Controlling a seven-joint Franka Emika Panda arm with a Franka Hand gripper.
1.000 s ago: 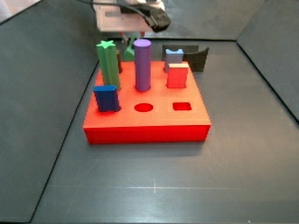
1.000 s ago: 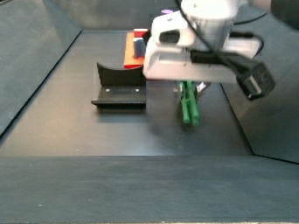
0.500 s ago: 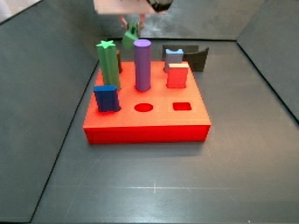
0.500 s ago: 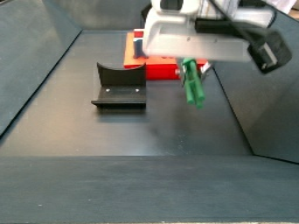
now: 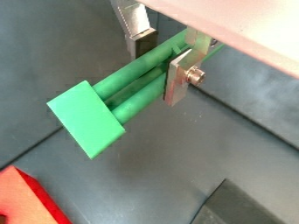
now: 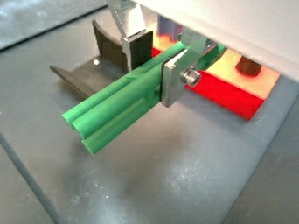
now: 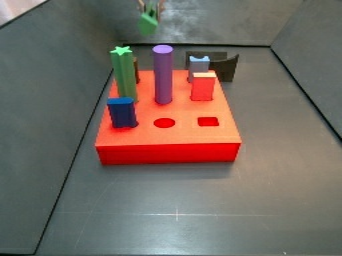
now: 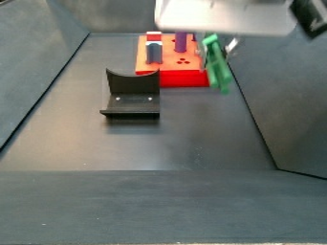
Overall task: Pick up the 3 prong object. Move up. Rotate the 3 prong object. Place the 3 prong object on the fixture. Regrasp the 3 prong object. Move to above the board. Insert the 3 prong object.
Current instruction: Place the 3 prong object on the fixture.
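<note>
The two-finger gripper is clamped on the green plastic 3 prong object; in both wrist views the flat silver fingers press against opposite sides of the lobed shaft, near its middle. The long axis of the 3 prong object runs out on both sides of the fingers. The three-lobed cross-section is visible at one end in a wrist view.

In a side view the 3 prong object hangs in the air, clear of the dark floor, with its long axis close to horizontal. The gripper body sits at the top edge of that picture.

The dark L-shaped fixture stands on the floor, well apart from the held piece. The flat red square board lies beyond it, carrying coloured pegs and showing one round and one square hole.
</note>
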